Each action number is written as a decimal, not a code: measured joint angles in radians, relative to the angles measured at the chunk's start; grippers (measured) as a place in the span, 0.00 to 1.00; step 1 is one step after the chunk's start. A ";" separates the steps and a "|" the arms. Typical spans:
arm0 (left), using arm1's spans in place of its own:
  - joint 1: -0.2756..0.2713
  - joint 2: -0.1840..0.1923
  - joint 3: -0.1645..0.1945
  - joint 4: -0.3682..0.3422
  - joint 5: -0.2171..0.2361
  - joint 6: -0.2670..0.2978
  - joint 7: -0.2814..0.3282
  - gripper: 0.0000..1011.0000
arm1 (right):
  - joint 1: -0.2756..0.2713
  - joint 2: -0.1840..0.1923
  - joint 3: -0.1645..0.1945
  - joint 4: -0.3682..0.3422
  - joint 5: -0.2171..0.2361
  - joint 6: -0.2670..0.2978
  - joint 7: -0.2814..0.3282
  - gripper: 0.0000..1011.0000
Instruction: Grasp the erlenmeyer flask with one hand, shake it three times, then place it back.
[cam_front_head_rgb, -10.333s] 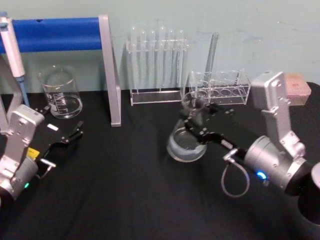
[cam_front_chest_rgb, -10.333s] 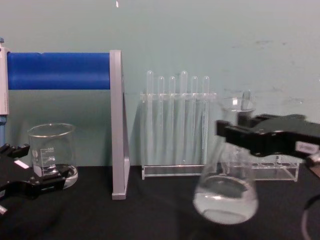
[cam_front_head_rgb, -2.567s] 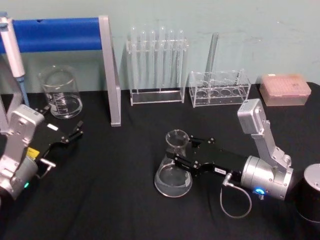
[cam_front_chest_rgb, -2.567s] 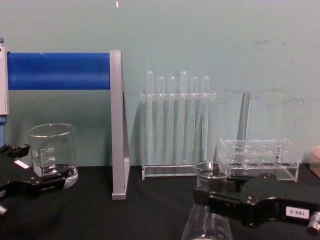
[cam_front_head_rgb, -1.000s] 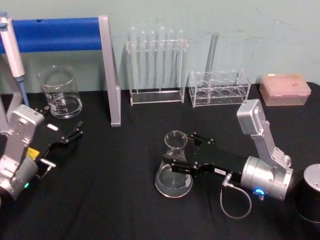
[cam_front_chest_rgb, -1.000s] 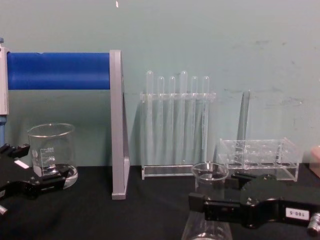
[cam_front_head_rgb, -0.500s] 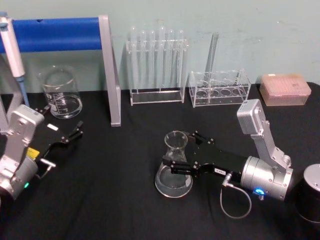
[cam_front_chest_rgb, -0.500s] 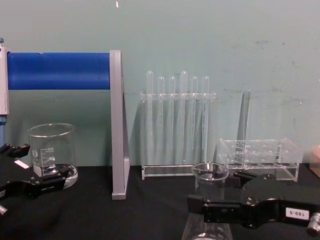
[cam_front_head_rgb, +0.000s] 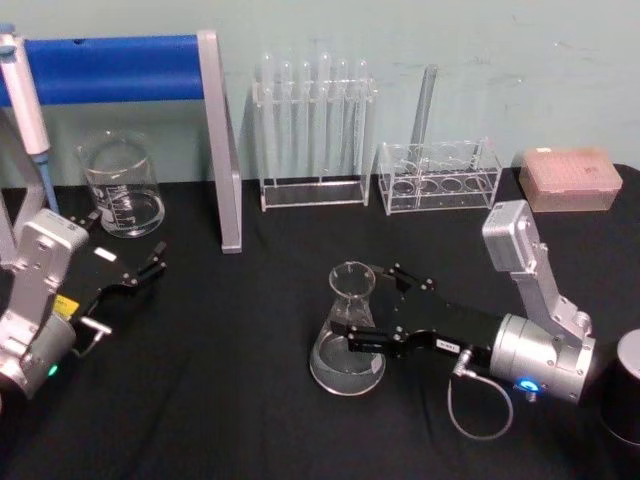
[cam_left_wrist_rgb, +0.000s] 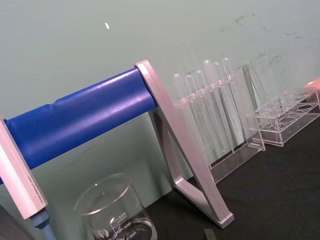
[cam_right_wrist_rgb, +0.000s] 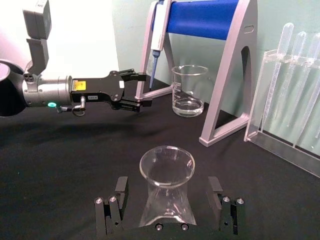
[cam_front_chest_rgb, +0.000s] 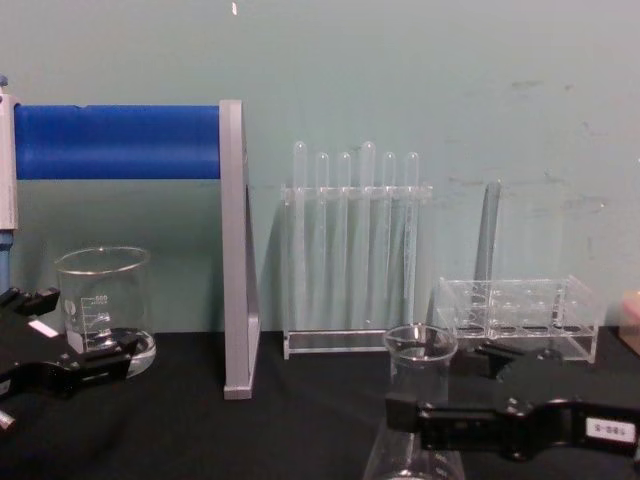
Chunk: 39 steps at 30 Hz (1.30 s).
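Right pincer (cam_front_head_rgb: 362, 312) open w/ jaws flanking flask (cam_front_head_rgb: 347, 335), upright on black desk (cam_front_head_rgb: 230, 380); left pincer (cam_front_head_rgb: 150, 266) open, parked far left; teal wall behind.

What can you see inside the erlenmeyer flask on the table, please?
A shallow layer of clear liquid lies in the base of the erlenmeyer flask. The open right gripper, its fingers beside the neck, covers part of that base.
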 joint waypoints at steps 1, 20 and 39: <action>0.000 0.000 0.000 0.000 0.000 0.000 0.000 0.99 | -0.005 0.009 0.003 -0.005 0.003 0.000 0.002 0.99; 0.000 0.000 0.000 0.000 0.000 0.000 0.000 0.99 | -0.156 0.094 0.153 -0.098 0.058 -0.011 -0.138 0.99; 0.000 0.000 0.000 0.000 0.000 0.000 0.000 0.99 | -0.111 -0.089 0.254 -0.004 -0.037 -0.018 -0.439 0.99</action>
